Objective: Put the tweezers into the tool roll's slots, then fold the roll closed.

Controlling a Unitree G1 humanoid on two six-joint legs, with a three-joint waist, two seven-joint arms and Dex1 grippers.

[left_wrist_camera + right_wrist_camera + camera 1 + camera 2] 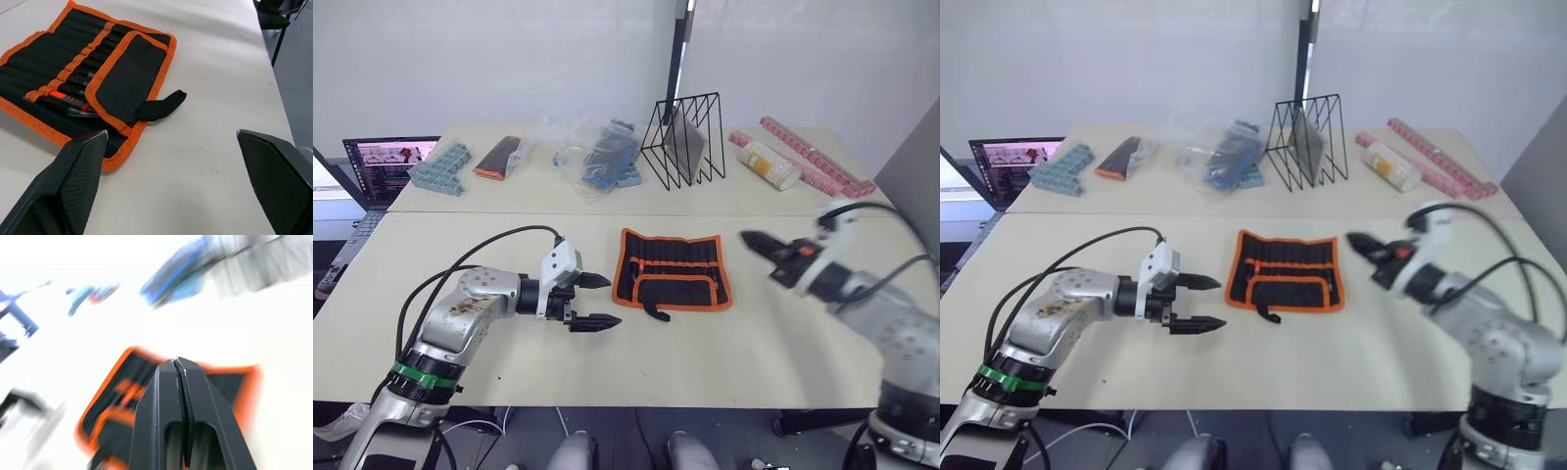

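Observation:
The tool roll lies spread open at the middle of the table, black with orange edging. A smaller flap is folded over its near part and a black strap sticks out from it. Slim dark tweezers sit in the slots under the orange band, beside an orange-handled tool. My left gripper hovers open just left of the roll, with nothing between its fingers. My right gripper is shut and empty, right of the roll and pointing at it.
Along the table's back stand a black wire rack, a clear bag of blue items, an orange-tipped dark case, blue-grey trays, a pale cylinder and pink strips. A laptop sits far left.

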